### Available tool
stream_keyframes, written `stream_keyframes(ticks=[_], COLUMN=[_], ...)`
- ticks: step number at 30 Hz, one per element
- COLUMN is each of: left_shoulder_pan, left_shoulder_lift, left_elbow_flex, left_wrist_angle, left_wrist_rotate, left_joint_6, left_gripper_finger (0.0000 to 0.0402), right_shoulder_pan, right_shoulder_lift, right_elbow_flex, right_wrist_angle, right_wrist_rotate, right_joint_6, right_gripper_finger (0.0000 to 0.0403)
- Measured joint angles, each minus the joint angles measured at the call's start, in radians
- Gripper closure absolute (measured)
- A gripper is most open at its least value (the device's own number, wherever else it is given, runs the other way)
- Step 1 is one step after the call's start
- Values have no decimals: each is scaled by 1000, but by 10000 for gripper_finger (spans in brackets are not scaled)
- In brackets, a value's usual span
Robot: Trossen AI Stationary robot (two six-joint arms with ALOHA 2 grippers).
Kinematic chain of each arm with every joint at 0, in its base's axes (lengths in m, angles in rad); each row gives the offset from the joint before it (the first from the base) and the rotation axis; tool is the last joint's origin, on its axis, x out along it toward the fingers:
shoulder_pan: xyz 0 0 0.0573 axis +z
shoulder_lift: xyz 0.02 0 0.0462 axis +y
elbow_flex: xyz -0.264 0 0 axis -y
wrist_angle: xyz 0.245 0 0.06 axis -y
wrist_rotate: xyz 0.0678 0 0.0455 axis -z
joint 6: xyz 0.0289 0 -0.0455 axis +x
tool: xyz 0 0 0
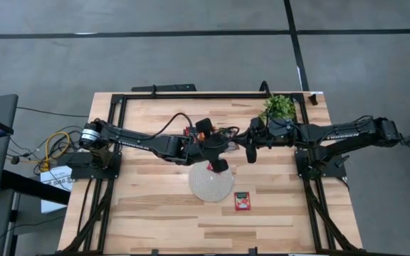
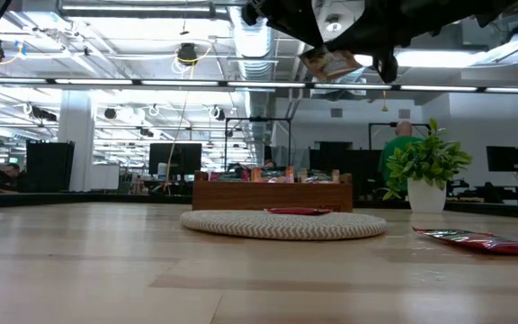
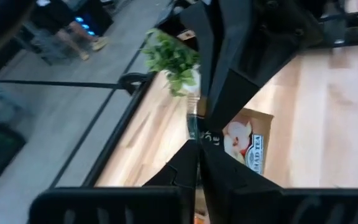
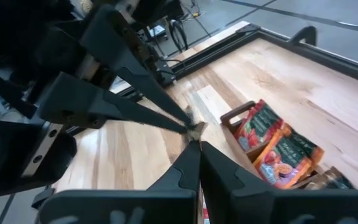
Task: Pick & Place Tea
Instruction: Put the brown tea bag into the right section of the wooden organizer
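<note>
Both grippers meet high above the table's middle, between the wooden tray and the round mat. My left gripper and my right gripper are each shut on one pale tea sachet, which shows tilted under the arms in the low view. More red-orange sachets stand on edge in the tray. One red sachet lies flat on the mat. Another lies flat on the table near the mat. My left gripper pinches the pale sachet's edge between its two fingertips. The sachet is lifted clear of the table and tilted. My right gripper pinches the same sachet, seen edge-on at its fingertips, coming from the side opposite the left fingers.
A potted plant stands at the table's far right corner. A dark frame runs along the far edge and both sides. The near half of the table is mostly bare wood. A person stands in the room beyond.
</note>
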Motion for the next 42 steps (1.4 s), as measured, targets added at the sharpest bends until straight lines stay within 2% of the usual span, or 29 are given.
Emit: stream_keyframes(ticks=[8, 13, 15, 21, 25, 30, 37, 42], left_shoulder_pan=[0, -11, -14, 2, -1, -16, -39, -42], left_shoulder_lift=[-2, -8, -12, -15, -31, -105, -266, -391], left_elbow_flex=[0, 0, 0, -1, -74, -259, -513, -624], left_wrist_angle=[-45, -247, -364, -837, -1022, -1036, -957, -870], left_wrist_rotate=[-181, -320, -331, -253, -308, -303, -172, -107], left_joint_6=[24, 29, -63, -493, -734, -874, -950, -970], left_gripper_finger=[319, 288, 283, 283, 283, 283, 284, 284], right_shoulder_pan=[-2, -1, -1, -26, -55, -100, -132, -124], right_shoulder_lift=[0, 0, 11, 99, 194, 283, 349, 399], right_elbow_flex=[0, 0, 0, 0, 0, 0, -1, -1], right_wrist_angle=[-23, -105, -119, -111, -50, 40, 66, 83], right_wrist_rotate=[72, 174, 213, 248, 254, 253, 276, 294], right_joint_6=[37, 124, 157, 217, 196, 193, 219, 255], right_gripper_finger=[403, 403, 403, 403, 403, 403, 403, 403])
